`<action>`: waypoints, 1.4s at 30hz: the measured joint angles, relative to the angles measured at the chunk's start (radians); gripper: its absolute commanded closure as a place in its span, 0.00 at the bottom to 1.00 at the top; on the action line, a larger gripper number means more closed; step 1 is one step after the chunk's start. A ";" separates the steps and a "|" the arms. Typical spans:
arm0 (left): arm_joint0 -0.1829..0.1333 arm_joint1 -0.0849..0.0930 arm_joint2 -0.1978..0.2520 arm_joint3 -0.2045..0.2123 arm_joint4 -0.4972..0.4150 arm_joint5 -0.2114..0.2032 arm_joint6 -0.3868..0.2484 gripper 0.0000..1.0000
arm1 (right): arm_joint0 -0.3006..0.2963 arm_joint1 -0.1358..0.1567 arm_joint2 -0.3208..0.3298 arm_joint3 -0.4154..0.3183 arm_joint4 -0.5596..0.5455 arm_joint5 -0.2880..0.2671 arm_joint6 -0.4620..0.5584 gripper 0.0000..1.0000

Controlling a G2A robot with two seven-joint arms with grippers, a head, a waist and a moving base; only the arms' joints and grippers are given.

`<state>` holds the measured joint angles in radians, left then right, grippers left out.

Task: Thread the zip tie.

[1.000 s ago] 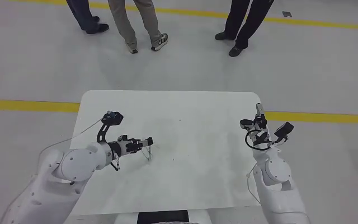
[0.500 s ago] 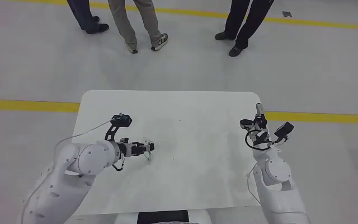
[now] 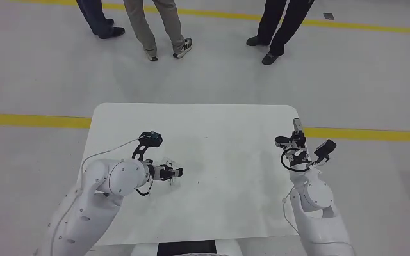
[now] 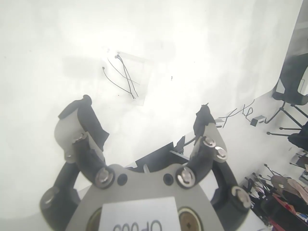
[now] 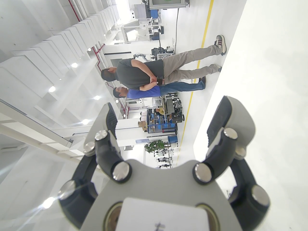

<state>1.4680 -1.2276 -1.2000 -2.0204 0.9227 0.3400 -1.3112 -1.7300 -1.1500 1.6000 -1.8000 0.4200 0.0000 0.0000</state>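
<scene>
A few thin black zip ties [image 4: 122, 78] are lying crossed over one another on a flat clear sheet [image 4: 142, 73], which is resting on the white table [image 3: 243, 192]. In the left wrist view they are sitting just beyond the tips of the left jaws, apart from them and touching neither finger. The left jaws are standing wide open with nothing between them, their dark fingers [image 4: 83, 111] hanging low over the table. From above, the left arm [image 3: 115, 182] is stretching in from the near left corner, its tip pointing right over the left-centre part of the table, midway between the near and far edges; the zip ties themselves are too fine to make out there. The right arm [image 3: 312, 192] is sitting at the table's right edge, well apart from the zip ties, with its wrist raised and turned toward the far side. The right jaws are also standing open and holding nothing, their fingers [image 5: 221, 114] framing the pale floor and a yellow floor line [image 5: 202, 41] beyond the table.
</scene>
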 measured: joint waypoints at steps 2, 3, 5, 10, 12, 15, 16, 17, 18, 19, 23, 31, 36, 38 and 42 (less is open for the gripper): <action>0.000 0.000 0.000 0.000 0.000 0.000 0.000 0.00 | 0.000 0.000 0.000 0.000 0.000 0.000 0.000 0.00; 0.000 0.000 0.000 0.000 0.000 0.000 0.000 0.00 | 0.000 0.000 0.000 0.000 0.000 0.000 0.000 0.00; 0.000 0.000 0.000 0.000 0.000 0.000 0.000 0.00 | 0.000 0.000 0.000 0.000 0.000 0.000 0.000 0.00; -0.012 -0.009 0.026 0.017 0.109 0.000 -0.037 0.00 | 0.000 0.000 0.000 0.000 0.000 0.000 0.000 0.00; -0.019 -0.026 0.032 0.025 0.193 0.000 -0.080 0.00 | 0.000 0.000 0.000 0.000 0.000 0.000 0.000 0.00; -0.023 -0.058 0.047 0.041 0.267 0.000 -0.080 0.00 | 0.000 0.000 0.000 0.000 0.000 0.000 0.000 0.00; -0.023 -0.068 0.050 0.047 0.281 0.000 -0.079 0.00 | 0.000 0.000 0.000 0.000 0.000 0.000 0.000 0.00; -0.025 -0.079 0.053 0.052 0.294 0.000 -0.079 0.00 | 0.000 0.000 0.000 0.000 0.000 0.000 0.000 0.00; -0.026 -0.093 0.057 0.060 0.309 0.000 -0.079 0.00 | 0.000 0.000 0.000 0.000 0.000 0.000 0.000 0.00; -0.027 -0.104 0.060 0.068 0.318 0.000 -0.079 0.00 | 0.000 0.000 0.000 0.000 0.000 0.000 0.000 0.00; -0.016 -0.148 0.073 0.086 0.342 0.000 -0.079 0.00 | 0.000 0.000 0.000 0.000 0.000 0.000 0.000 0.00; 0.011 -0.189 0.034 0.082 0.366 0.000 -0.079 0.00 | 0.000 0.000 0.000 0.000 0.000 0.000 0.000 0.00; 0.010 -0.188 0.035 0.082 0.366 0.000 -0.079 0.00 | 0.000 0.000 0.000 0.000 0.000 0.000 0.000 0.00; 0.016 -0.189 0.040 0.096 0.371 0.000 -0.064 0.00 | 0.000 0.000 0.000 0.000 0.000 0.000 0.000 0.00; 0.021 -0.200 0.035 0.122 0.367 0.000 -0.050 0.00 | 0.000 0.000 0.000 0.000 0.000 0.000 0.000 0.00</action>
<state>1.4885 -1.4272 -1.1645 -1.8980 1.2892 0.3400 -1.3612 -1.7300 -1.1500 1.6000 -1.8000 0.4200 0.0000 0.0000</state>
